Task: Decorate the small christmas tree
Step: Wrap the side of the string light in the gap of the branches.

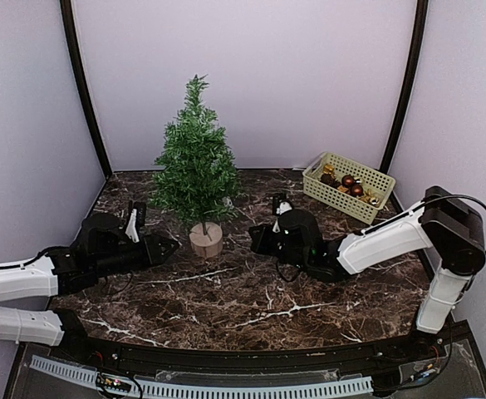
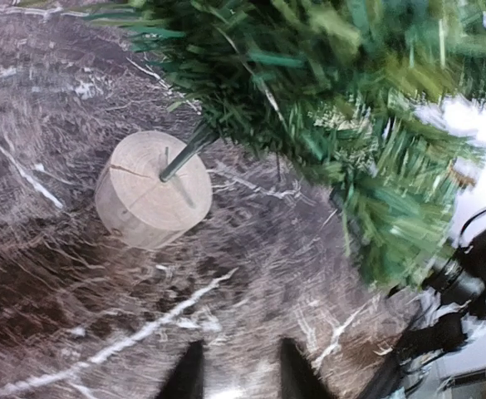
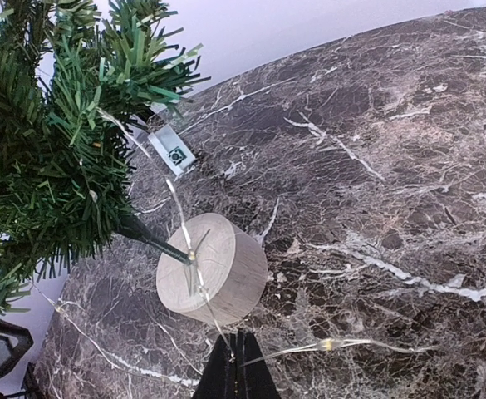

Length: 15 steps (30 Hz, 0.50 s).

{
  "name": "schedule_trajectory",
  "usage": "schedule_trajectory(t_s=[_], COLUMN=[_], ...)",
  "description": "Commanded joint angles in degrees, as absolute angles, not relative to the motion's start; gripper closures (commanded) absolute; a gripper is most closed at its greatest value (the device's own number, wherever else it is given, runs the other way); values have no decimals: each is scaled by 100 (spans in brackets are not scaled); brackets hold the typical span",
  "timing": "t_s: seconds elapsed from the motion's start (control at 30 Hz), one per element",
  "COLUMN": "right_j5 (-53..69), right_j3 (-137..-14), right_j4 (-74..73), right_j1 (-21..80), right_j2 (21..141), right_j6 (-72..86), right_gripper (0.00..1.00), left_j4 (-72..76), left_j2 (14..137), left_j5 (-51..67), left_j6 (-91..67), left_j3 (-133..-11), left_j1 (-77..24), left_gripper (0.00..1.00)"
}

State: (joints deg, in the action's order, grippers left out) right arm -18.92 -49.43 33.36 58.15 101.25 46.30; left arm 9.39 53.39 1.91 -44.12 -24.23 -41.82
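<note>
The small christmas tree (image 1: 197,162) stands left of the table's middle on its round wooden base (image 1: 206,238). A thin wire light string (image 3: 180,218) runs from the branches (image 3: 43,166) across the base (image 3: 213,266) and down to my right gripper (image 3: 238,341). The right gripper is shut on the string, just right of the base (image 1: 253,239). My left gripper (image 1: 172,246) hovers above the table just left of the base (image 2: 151,191). Its fingers (image 2: 189,376) stand apart with only marble between them (image 2: 243,374).
A pale plastic basket (image 1: 355,162) holding red and gold ornaments (image 1: 348,183) stands at the back right. A small white box (image 3: 174,150) lies on the marble behind the tree. Purple walls close in the back and sides.
</note>
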Motion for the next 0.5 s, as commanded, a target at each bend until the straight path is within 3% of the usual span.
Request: schedule_trajectory(t_s=[0.0, 0.1, 0.27, 0.47], right_j5=[-1937, -1975, -1986, -1986], right_j3=[-4877, -4887, -4896, -4913], right_j4=[3497, 3492, 3487, 3480], right_j1=[5877, 5876, 5879, 5873], right_j2=[10204, 10202, 10208, 10206], right_j6=[4693, 4689, 4698, 4694], right_gripper=[100, 100, 100, 100], left_j4=[1298, 1162, 1235, 1227], left_j2=[5190, 5256, 5474, 5979], left_j5=[544, 738, 736, 599], left_j6=[-4155, -3975, -3840, -3844], left_j3=[-2664, -2967, -3317, -3541], left_j1=[-4208, -4208, -4214, -4215], left_gripper=[56, 36, 17, 16])
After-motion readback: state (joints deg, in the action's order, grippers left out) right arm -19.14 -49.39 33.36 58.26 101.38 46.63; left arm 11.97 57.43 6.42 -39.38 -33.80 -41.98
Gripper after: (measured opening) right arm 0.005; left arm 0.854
